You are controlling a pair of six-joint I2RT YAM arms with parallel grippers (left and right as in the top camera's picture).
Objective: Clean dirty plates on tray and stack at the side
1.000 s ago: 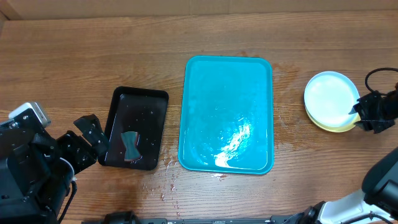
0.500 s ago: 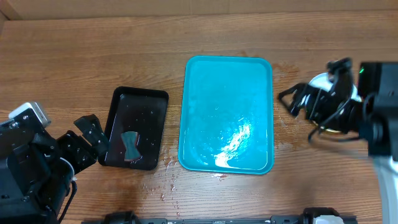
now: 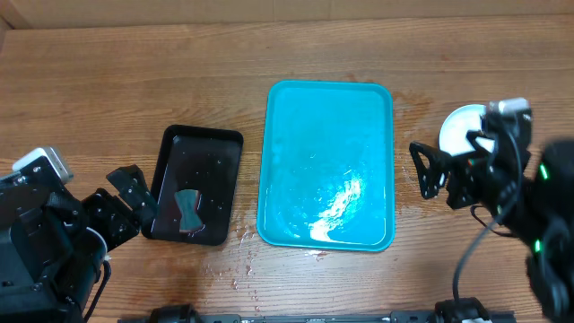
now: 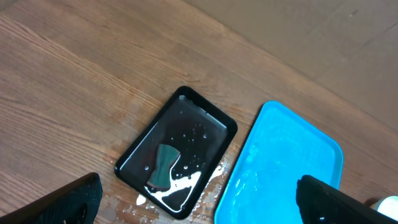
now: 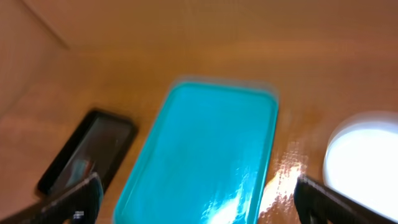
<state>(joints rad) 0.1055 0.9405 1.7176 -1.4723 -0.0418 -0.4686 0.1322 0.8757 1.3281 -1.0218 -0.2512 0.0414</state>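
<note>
On the wooden table (image 3: 134, 72), the turquoise tray (image 3: 326, 164) lies in the middle, long side running away from me, glossy with water and bare inside. I see the plates (image 3: 459, 126) off to its right, set on the wood apart from the tray. Only a pale round edge shows above my right arm, so I cannot tell how many lie there. In the right wrist view, which is blurred, they are a pale disc (image 5: 364, 149) at the right edge.

My right gripper (image 3: 425, 170) hangs between the tray's right rim and the plates, its fingers spread and holding nothing. My left gripper (image 3: 136, 199) sits at the near left, just beside the black tray (image 3: 204, 135), fingers also spread wide and empty. Its fingertips (image 4: 74, 199) frame the bottom corners of the left wrist view.

The black tray lies left of the turquoise one, a little skewed, wet inside, with a dark teal pad (image 3: 186, 212) in its near half. Water droplets (image 3: 244, 260) speckle the wood by the near corners of both trays. The boards right of the turquoise tray shine damp. A plain beige wall (image 3: 269, 9) closes off the far edge of the table.
</note>
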